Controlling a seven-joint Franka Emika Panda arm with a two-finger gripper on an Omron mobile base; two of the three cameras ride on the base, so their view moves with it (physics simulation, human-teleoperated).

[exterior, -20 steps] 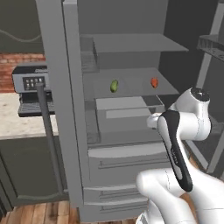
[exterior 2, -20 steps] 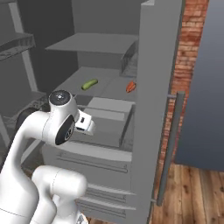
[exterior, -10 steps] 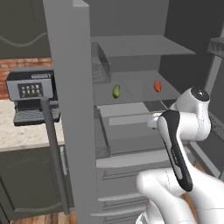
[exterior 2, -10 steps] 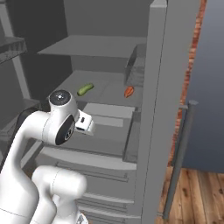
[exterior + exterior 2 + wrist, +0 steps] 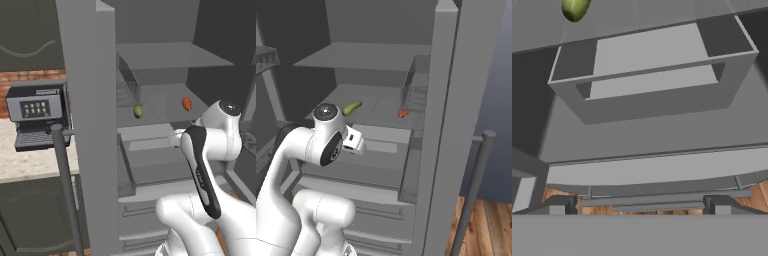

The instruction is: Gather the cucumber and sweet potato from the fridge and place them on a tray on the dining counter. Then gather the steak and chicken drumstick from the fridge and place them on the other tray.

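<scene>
Open grey fridge (image 5: 150,165) at frame centre; its grey door edge (image 5: 87,125) with dark bar handle (image 5: 65,190) fills the left of the left base view. A black coffee machine (image 5: 36,116) sits on the pale worktop (image 5: 30,162) at left. On the middle fridge shelf (image 5: 376,107) lie the green oblong cucumber (image 5: 352,107) and, well apart, the orange sweet potato (image 5: 402,113). Below stands an empty grey open-topped drawer (image 5: 652,80). In the hand view the cucumber sits at upper left; the dark fingers (image 5: 559,206) stand wide apart, holding nothing.
</scene>
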